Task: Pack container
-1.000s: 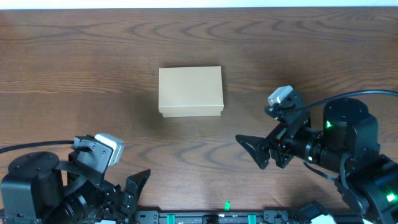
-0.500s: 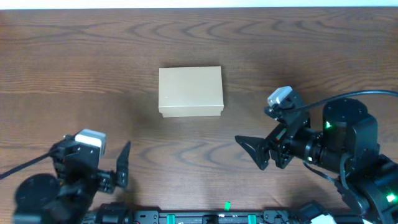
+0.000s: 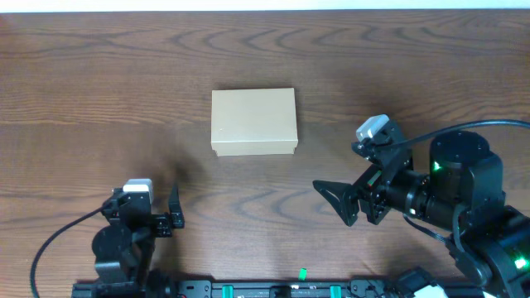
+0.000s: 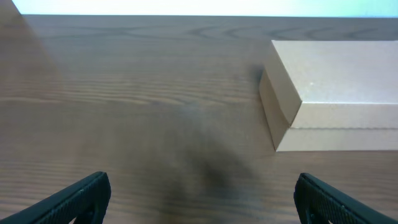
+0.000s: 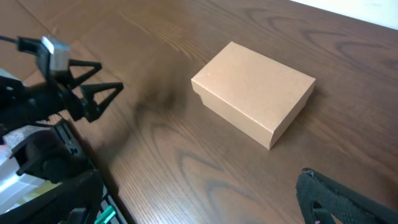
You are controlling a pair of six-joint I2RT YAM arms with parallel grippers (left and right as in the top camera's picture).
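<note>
Since the small tan cardboard box [image 3: 253,122] lies with its lift-off lid [image 5: 261,81] shut, a finger prying at it may only push the light box across the smooth wooden table [image 3: 99,99]. Its contents are hidden. It sits at 2 o'clock from the left gripper [image 4: 202,182], whose jaws stand wide and empty; the right gripper [image 3: 330,203], at the box's 4 o'clock, looks spread too.

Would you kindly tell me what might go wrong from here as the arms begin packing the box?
The container sits closed and unheld on the smooth table; a nudge at its lid may slide it rather than open it. The left gripper and right gripper, both open, lie to either side of it and might collide if they reach in together. Nothing to pack shows in any view.
</note>
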